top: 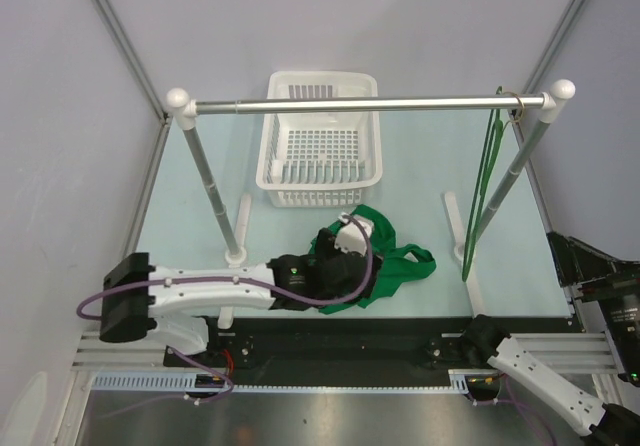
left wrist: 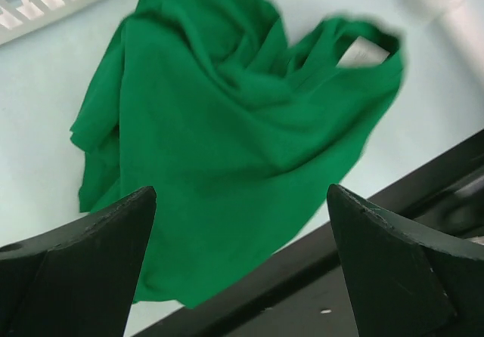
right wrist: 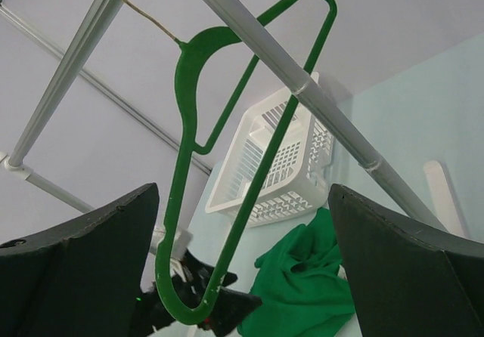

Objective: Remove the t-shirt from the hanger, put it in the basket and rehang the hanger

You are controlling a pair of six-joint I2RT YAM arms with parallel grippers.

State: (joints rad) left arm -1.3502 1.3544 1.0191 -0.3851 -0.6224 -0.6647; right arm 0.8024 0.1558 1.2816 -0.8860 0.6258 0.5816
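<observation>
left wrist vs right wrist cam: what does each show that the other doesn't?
Left wrist only: a white neck label and the black strip along the table's near edge.
Right wrist only: the hanger, bare, hooked on the silver rail, with a slanted rack leg crossing in front of it.
Both: the t-shirt crumpled on the table, the white basket, and an open gripper holding nothing: left gripper, right gripper.

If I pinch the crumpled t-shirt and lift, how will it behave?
Likely floppy: the t-shirt lies in soft folds, so it should hang and drape from the pinch. Probably light, being thin cloth. A raised fold should grip easily.
</observation>
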